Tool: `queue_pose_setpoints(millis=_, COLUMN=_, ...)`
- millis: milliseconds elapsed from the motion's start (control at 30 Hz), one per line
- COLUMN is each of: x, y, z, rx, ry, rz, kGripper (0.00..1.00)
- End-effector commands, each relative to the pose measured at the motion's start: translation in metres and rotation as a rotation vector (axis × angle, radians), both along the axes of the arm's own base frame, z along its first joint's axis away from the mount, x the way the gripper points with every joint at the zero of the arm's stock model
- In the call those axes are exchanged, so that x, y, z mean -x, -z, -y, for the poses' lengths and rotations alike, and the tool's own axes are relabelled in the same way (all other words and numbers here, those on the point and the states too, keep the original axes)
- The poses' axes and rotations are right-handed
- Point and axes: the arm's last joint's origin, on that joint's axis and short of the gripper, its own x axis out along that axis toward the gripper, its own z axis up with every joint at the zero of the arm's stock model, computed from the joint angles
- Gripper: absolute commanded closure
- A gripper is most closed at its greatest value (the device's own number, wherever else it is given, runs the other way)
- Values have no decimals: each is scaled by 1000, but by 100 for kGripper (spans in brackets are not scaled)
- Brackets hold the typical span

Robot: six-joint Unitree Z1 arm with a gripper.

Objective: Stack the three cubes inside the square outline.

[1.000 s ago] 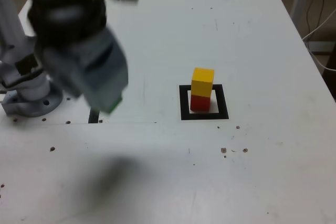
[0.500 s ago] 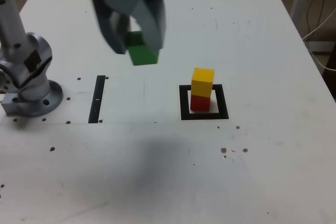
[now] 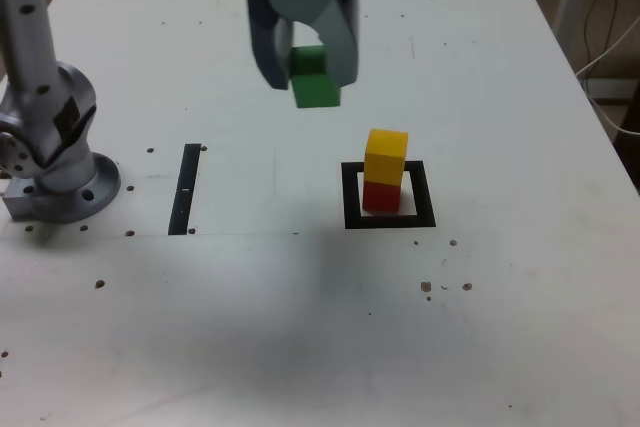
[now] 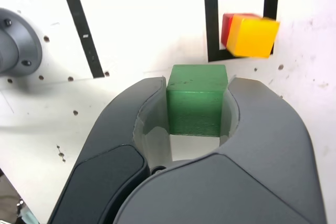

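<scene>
Alignment is deciding this step, I'm judging. My gripper (image 4: 197, 88) is holding the green cube (image 3: 317, 89), its jaws closing on two opposite sides. The cube is hanging above the table (image 3: 480, 277), apart from the stack, where the yellow cube (image 3: 387, 158) is sitting on the red cube (image 3: 381, 197) inside the square outline (image 3: 353, 197). I'm planning on centring green over yellow while staying high, squaring the faces, then lowering slowly and opening gently only once it is resting flat (a sideways nudge would be risking the whole pile). I'm counting three cubes, one of each colour, one outline and one black strip (image 3: 184, 192).
</scene>
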Motion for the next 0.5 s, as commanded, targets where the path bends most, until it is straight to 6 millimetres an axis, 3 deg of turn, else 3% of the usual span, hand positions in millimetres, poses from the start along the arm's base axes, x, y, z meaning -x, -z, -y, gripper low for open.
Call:
queue_pose_setpoints(millis=0, x=-12, y=6, z=-5, rx=15, ry=17, rz=-24, kGripper=78)
queue_pose_setpoints(millis=233, x=-46, y=16, z=-11, rx=54, ry=100, rz=-40, kGripper=78)
queue_pose_setpoints(millis=467, x=-64, y=24, z=-12, rx=77, ry=107, rz=-51, kGripper=78)
